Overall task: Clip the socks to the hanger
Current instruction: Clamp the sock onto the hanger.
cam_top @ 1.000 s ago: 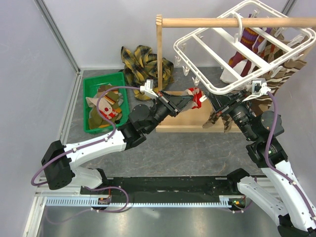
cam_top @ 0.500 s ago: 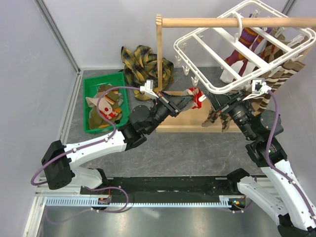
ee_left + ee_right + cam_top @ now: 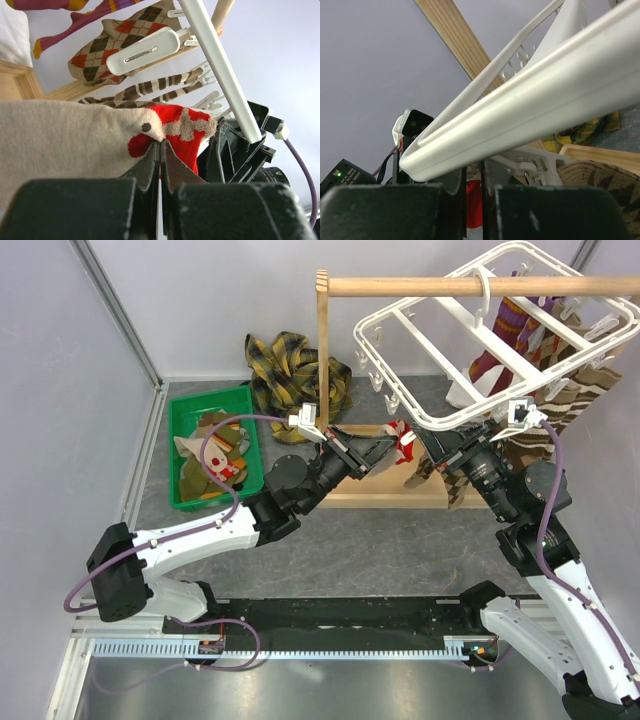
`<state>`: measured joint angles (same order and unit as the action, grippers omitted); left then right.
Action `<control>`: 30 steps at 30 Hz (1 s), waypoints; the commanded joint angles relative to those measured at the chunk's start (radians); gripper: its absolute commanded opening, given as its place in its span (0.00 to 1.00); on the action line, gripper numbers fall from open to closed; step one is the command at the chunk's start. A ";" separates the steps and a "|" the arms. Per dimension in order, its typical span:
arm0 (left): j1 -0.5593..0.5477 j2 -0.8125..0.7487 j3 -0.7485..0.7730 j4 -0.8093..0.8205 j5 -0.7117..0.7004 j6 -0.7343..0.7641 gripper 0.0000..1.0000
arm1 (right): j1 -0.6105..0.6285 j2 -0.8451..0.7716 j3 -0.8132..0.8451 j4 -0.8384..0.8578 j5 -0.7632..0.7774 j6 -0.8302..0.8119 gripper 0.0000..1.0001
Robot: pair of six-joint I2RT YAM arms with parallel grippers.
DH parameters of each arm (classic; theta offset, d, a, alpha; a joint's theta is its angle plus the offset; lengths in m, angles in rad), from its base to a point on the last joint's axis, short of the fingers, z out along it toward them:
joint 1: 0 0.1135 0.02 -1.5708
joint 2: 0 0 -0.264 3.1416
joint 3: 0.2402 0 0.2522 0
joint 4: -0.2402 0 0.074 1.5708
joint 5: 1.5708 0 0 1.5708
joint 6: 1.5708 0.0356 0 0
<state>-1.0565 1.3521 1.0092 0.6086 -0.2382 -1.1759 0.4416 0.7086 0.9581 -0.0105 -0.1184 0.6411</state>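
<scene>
Grey walls; left jaws clamp red-cuffed sock point(image 3: 85, 135); right jaws beneath hanger point(image 3: 530, 100), state unclear.

Bin point(image 3: 210, 395) sits left of the rack point(image 3: 322, 360) bearing the hanger point(image 3: 395, 377).

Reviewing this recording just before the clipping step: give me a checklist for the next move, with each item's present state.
1. Left gripper shut on the sock: ok.
2. Sock's red end sticks out past the fingers: ok.
3. Red end lies close under the hanger: ok.
4. Right gripper holding a clip open: cannot tell.
5. Hanger hooked over the wooden rod: ok.
</scene>
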 commanded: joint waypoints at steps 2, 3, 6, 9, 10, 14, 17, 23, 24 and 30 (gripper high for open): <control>-0.016 0.005 0.055 0.045 -0.056 0.058 0.02 | -0.011 0.034 -0.005 -0.068 0.046 -0.020 0.02; -0.017 0.005 0.057 0.046 -0.058 0.062 0.02 | -0.009 0.032 -0.005 -0.068 0.051 -0.023 0.02; -0.020 0.002 0.062 0.045 -0.062 0.071 0.02 | -0.011 0.031 -0.005 -0.080 0.062 -0.043 0.02; -0.028 0.001 0.068 0.040 -0.064 0.081 0.02 | -0.011 0.029 -0.007 -0.088 0.075 -0.060 0.02; -0.028 0.004 0.074 0.037 -0.062 0.084 0.02 | -0.011 0.029 -0.005 -0.088 0.075 -0.061 0.03; -0.036 0.008 0.078 0.034 -0.058 0.085 0.02 | -0.011 0.029 -0.001 -0.089 0.075 -0.072 0.03; -0.040 0.012 0.081 0.036 -0.055 0.090 0.02 | -0.010 0.026 0.001 -0.091 0.079 -0.078 0.05; -0.043 0.010 0.085 0.033 -0.056 0.105 0.04 | -0.011 0.025 0.010 -0.092 0.068 -0.083 0.18; -0.043 0.010 0.083 0.034 -0.056 0.104 0.06 | -0.011 0.023 0.013 -0.092 0.066 -0.086 0.22; -0.043 0.005 0.077 0.034 -0.059 0.124 0.19 | -0.011 0.017 0.022 -0.094 0.072 -0.092 0.48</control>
<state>-1.0882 1.3628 1.0481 0.6029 -0.2691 -1.1103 0.4412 0.7094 0.9661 -0.0391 -0.1123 0.5686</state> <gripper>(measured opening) 0.155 0.430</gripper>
